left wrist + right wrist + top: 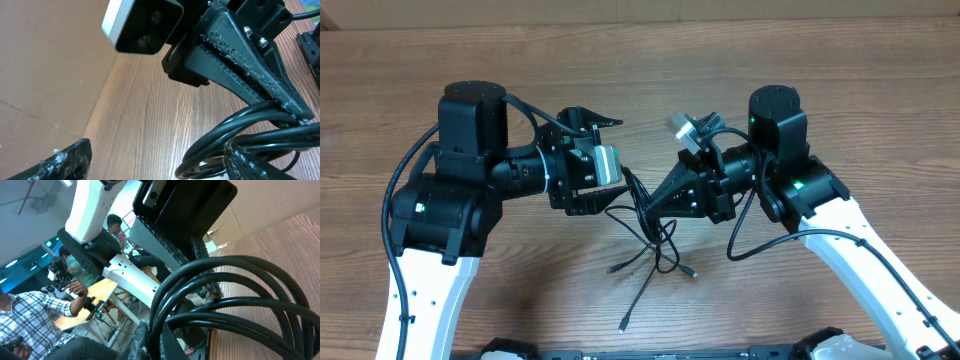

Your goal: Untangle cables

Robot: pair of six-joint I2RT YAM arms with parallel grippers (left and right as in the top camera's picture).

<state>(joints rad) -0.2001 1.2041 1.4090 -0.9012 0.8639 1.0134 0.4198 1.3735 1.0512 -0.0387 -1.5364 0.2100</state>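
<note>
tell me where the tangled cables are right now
In the overhead view the cables hang above the centre of the table, their upper loops pinched in the shut right end effector, loose plug ends trailing toward the near edge.

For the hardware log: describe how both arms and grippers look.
The left arm and right arm have white lower links, black joints with small green lights and thick black cables looped alongside. The left gripper and right gripper are black, with tapered fingers, scuffed pads and a silver-white camera on each wrist.
</note>
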